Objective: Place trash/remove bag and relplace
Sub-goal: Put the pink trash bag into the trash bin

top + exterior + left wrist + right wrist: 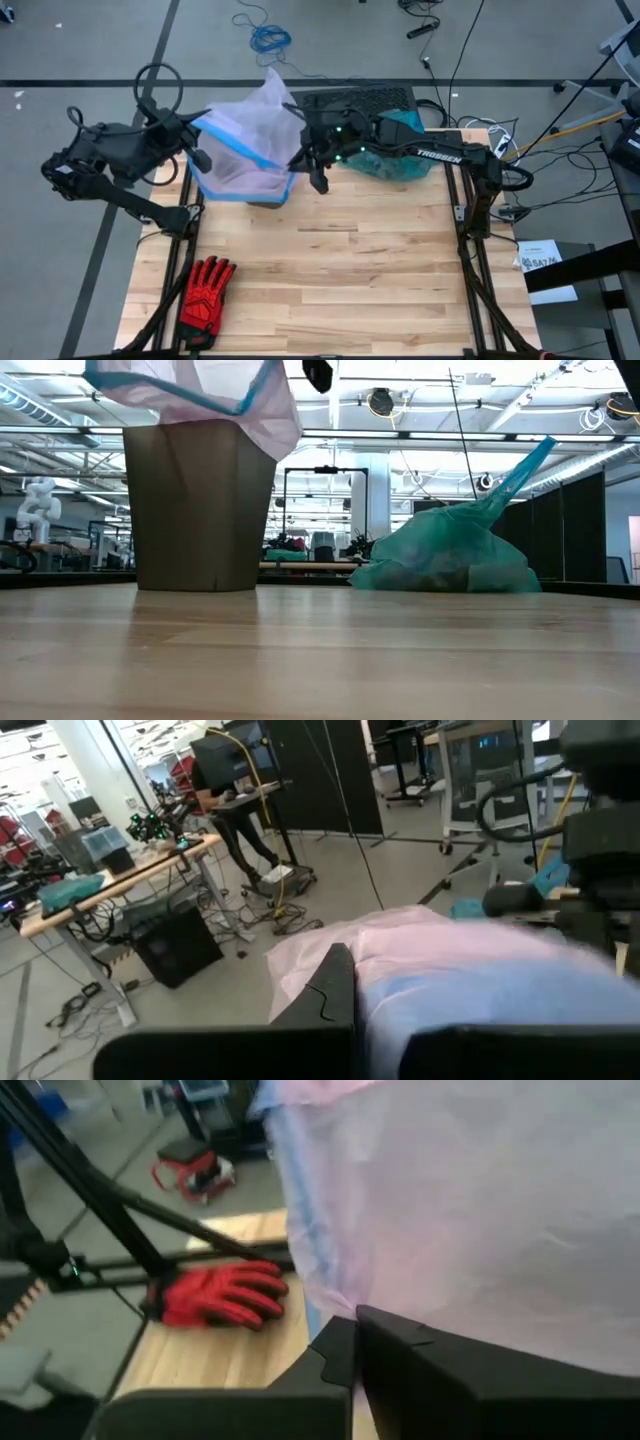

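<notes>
Lilac plastic with a blue rim, the fresh liner (245, 140), hangs stretched over the bin by the worktop's far edge, the left gripper (200, 152) and right gripper (312, 170) each clenched on a side of it. The knotted teal-green bag (400, 150) lies at the far right, so removal looks done and only seating the liner remains.

Level with the table, the brown bin (198, 505) stands well apart from that bag on pale wooden planks.

Left wrist camera: concrete floor, desks, cables.

Right wrist camera: a red glove (220, 1293) near the front left corner.
</notes>
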You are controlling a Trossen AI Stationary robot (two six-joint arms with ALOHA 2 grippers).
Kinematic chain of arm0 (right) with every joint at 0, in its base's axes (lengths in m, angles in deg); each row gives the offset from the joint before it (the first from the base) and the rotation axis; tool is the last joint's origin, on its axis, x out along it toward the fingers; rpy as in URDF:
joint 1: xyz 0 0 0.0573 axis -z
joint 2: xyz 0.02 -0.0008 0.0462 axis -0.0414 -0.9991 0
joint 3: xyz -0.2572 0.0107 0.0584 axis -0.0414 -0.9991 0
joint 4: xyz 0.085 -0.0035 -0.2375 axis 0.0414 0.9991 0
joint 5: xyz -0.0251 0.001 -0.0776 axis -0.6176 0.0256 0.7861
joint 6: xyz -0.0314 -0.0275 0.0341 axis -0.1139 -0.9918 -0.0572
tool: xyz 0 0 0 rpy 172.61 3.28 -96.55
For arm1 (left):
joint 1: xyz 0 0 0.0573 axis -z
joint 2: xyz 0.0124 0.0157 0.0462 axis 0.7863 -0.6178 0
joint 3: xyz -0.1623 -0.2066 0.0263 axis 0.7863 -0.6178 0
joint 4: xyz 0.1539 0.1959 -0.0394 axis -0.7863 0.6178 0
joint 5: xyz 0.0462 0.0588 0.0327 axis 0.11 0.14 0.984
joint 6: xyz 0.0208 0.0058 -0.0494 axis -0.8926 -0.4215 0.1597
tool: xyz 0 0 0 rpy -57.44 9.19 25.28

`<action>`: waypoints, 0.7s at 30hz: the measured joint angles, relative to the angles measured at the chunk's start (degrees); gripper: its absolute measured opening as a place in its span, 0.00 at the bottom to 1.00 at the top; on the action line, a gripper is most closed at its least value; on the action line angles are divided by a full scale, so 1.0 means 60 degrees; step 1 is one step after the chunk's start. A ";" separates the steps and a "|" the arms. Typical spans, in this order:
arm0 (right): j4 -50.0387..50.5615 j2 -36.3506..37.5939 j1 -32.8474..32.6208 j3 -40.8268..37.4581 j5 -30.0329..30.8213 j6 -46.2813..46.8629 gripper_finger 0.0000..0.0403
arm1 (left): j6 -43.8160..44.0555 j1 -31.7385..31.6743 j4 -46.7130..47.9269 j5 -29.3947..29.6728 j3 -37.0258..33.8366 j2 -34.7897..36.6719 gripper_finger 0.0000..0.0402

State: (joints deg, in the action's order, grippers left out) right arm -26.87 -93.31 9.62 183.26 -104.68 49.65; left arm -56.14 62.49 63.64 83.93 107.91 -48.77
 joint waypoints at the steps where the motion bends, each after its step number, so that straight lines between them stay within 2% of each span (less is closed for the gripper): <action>1: 0.0053 -0.0002 -0.0024 -0.0002 0.0020 -0.0216 0.01 | 0.0003 -0.0001 -0.0073 0.0000 -0.0119 0.0081 0.00; 4: -0.0095 0.0080 -0.0143 -0.0002 0.0073 -0.0716 0.07 | 0.0021 -0.0001 -0.0226 0.0000 -0.0362 0.0273 0.00; 8: -0.0733 0.0319 -0.0223 -0.0002 0.0129 -0.1149 0.20 | 0.0233 0.0002 -0.0205 -0.0135 -0.0400 0.0381 0.00; 14: -0.1411 0.1098 -0.0088 -0.0002 0.1636 -0.2268 0.41 | 0.0240 0.0006 -0.0194 -0.0409 -0.0400 0.0412 0.00; 18: -0.2253 0.1517 0.0299 0.0007 0.2848 -0.2670 0.43 | 0.0238 0.0006 -0.0192 -0.0511 -0.0400 0.0408 0.00; 21: -0.2815 0.1530 0.0850 0.0009 0.3276 -0.2884 0.37 | 0.0240 0.0006 -0.0193 -0.0778 -0.0400 0.0401 0.00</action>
State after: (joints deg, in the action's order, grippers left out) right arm -43.76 -84.13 14.72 183.32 -85.02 32.35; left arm -54.69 62.52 62.47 79.26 105.51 -46.37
